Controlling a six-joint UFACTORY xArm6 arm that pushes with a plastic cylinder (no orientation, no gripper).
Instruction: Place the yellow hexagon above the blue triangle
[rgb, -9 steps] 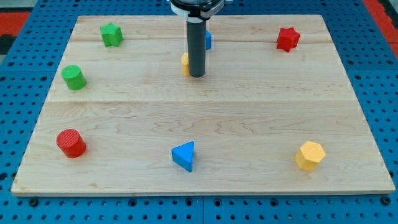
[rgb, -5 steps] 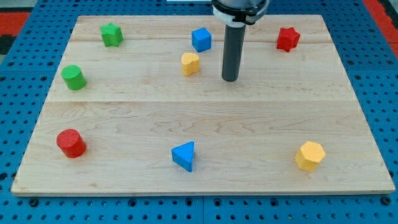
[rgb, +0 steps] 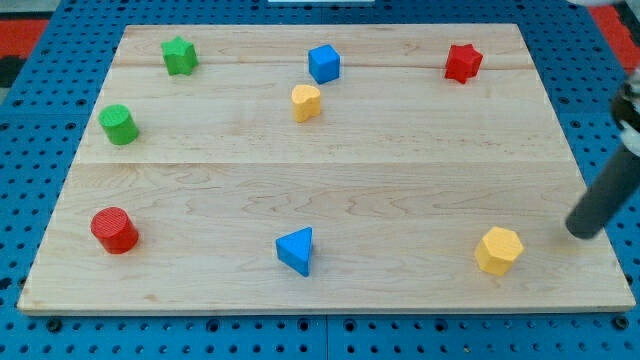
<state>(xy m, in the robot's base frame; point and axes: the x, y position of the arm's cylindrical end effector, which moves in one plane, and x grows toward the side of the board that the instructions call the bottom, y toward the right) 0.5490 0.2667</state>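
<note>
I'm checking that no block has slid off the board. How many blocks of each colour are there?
Green: 2, a star and a cylinder
Red: 2, a star and a cylinder
Blue: 2, a cube and a triangle
Yellow: 2, a hexagon and a small block
Total: 8

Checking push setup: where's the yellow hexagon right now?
The yellow hexagon sits near the board's bottom right corner, far to the view's right of the blue triangle; my tip is just to its right, apart.
</note>
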